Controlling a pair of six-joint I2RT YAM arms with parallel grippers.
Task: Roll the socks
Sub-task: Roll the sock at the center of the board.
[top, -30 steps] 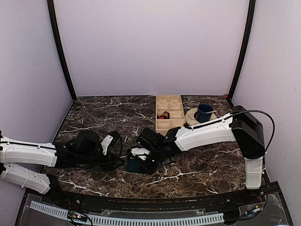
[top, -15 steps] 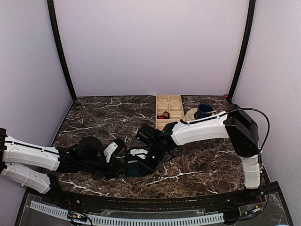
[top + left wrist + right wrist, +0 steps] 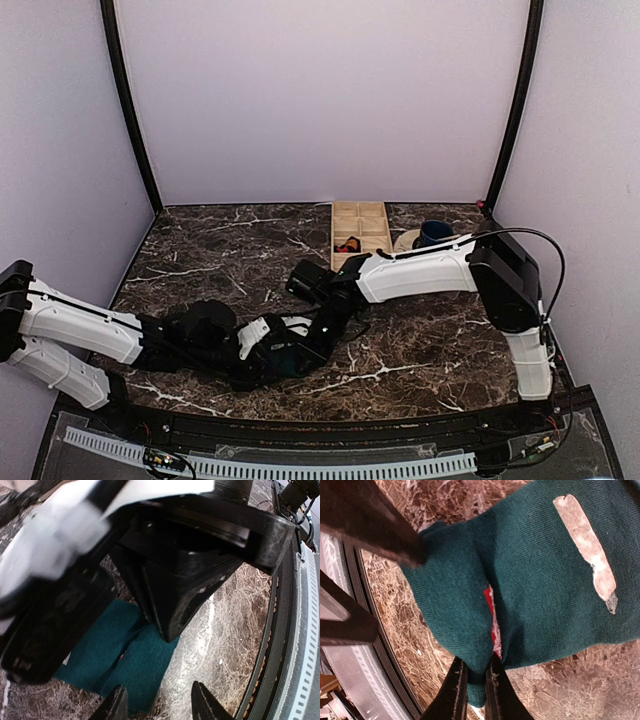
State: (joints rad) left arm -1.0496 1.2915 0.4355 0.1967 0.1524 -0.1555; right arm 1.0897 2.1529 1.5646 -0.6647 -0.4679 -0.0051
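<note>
Right wrist shows the right tool [image 3: 475, 667] pinching the teal sock [image 3: 545, 580], arm stretched low leftward; left tool [image 3: 159, 690] spread.

Dark marble tabletop [image 3: 200, 250] with white veins. Near its far edge, right of middle, a wooden divided tray [image 3: 372, 212], with a small red and black item [image 3: 348, 245] in a left-hand compartment. Just right of the tray, a dark blue mug [image 3: 434, 233] on a pale round disc [image 3: 405, 243].
</note>
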